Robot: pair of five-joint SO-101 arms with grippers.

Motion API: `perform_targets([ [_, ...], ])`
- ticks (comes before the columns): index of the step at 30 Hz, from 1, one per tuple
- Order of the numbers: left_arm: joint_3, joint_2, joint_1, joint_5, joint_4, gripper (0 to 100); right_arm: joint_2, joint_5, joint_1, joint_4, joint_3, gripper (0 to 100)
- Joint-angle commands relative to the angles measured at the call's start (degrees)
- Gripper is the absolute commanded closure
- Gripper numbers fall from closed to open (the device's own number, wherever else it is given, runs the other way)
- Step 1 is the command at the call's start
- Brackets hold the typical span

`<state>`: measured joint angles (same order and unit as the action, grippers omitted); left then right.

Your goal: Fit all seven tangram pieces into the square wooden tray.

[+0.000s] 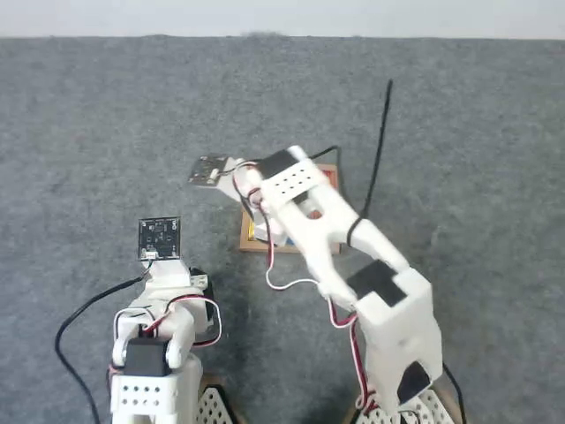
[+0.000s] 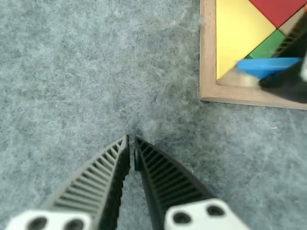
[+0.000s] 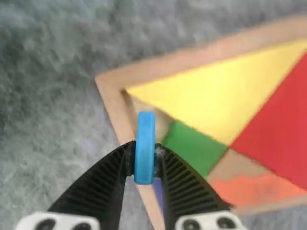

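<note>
One blue piece (image 3: 145, 143) stood on edge, clamped across its flat faces in your right gripper (image 3: 145, 149) over the open corner of the tray (image 3: 114, 115); judged light, stiff and slick, so grip mid-face; your left gripper (image 2: 131, 140) sat fingers together, empty, over the carpet (image 2: 72, 72).

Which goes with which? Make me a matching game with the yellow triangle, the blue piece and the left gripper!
Things:
1. yellow triangle
2. blue piece
3. left gripper

States:
A. shut, over the grey mat
B. pinched edge-on in the right gripper
C. flat in the wooden tray, touching the red piece

Pairs: 1-C, 2-B, 3-A
</note>
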<state>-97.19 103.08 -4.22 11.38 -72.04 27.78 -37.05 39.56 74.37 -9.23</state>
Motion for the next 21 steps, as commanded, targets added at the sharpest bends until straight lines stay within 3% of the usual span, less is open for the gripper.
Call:
perform_targets([
  [1,0.75,1.14,-0.35,-0.88,-0.26,99,0.31,0.44,1.71,-2.15,-4.4,99.0],
  [8,0.75,1.14,-0.35,-0.88,-0.26,99,1.89,0.44,1.89,-2.51,-4.4,98.4],
  [15,0.75,1.14,-0.35,-0.88,-0.26,99,1.89,0.53,1.63,-2.07,-4.22,86.1],
  [21,0.75,1.14,-0.35,-0.88,-0.26,99,0.57,-2.02,1.63,-1.19,-4.31,85.8],
])
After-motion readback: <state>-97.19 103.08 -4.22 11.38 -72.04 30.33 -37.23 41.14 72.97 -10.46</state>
